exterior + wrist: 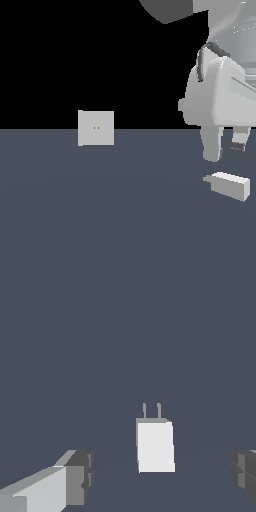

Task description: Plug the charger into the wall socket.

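Note:
The charger [229,184] is a small white block lying flat on the dark floor at the exterior view's right, its thin prong tip pointing toward the exterior view's left. In the wrist view the charger [155,446] shows two thin prongs at one end. My gripper [226,151] hangs a little above it, open, with nothing between the fingers [75,478]; the charger sits between them from the wrist view, untouched. The wall socket [96,128] is a flat upright light grey square plate with two tiny yellowish holes, standing farther back at the exterior view's left.
The dark blue-grey floor [100,200] stretches between the charger and the socket. The arm's white body [220,95] fills the exterior view's upper right.

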Motion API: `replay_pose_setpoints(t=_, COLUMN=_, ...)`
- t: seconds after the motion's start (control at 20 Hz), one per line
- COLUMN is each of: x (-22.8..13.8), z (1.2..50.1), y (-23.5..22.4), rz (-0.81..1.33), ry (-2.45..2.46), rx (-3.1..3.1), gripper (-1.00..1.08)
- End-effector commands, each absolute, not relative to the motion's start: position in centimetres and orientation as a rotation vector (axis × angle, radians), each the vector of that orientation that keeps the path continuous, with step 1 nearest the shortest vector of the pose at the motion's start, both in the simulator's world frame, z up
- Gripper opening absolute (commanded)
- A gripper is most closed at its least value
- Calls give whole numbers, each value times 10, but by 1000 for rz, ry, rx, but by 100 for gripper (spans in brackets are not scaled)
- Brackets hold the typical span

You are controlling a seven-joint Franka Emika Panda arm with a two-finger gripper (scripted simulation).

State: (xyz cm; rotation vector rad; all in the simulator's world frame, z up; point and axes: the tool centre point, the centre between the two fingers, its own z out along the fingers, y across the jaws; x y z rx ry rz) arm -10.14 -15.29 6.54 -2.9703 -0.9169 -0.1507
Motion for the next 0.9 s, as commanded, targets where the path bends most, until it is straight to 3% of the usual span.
replay_pose_setpoints(t=0.0, x=-102, z=63, y=-155, rz=-154, ry=-935, rx=-2963, gripper=100)
replay_pose_setpoints(t=0.45, x=-102, z=58, y=-157, rz=-154, ry=-939, rx=-2961, gripper=100)
replay_pose_setpoints(t=0.85, x=-103, z=25, y=-157, rz=-154, ry=-944, rx=-2960, gripper=100)
